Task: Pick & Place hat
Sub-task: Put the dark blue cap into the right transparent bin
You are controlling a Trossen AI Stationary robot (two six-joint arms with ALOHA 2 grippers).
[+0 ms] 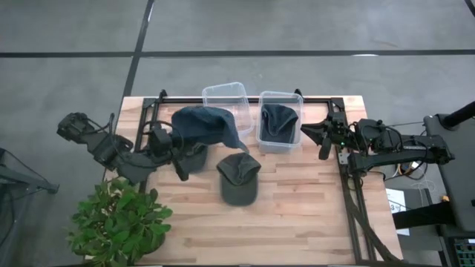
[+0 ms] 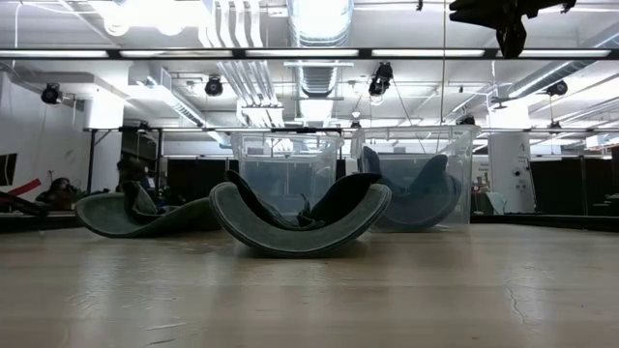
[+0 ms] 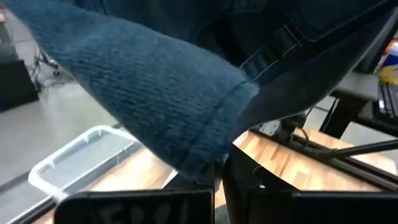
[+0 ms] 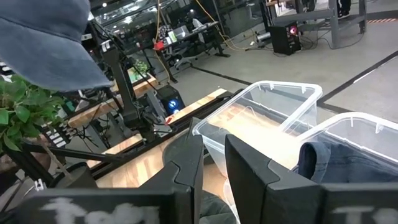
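While I carry: my left claw (image 1: 180, 165) is clamped on the blue hat (image 1: 208, 124), lifted beside the empty bin (image 1: 226, 99).
Worktop: two green hats, one under the blue one (image 1: 194, 157), one mid-worktop (image 1: 239, 178).
Doing it well: I judge the brim must clear the bin wall before release.
Right claw (image 1: 323, 141): fingers nearly together, empty, beside the filled bin (image 1: 280, 121).
Views: only the low view shows the upturned hats' curl; it misses the raised hat.
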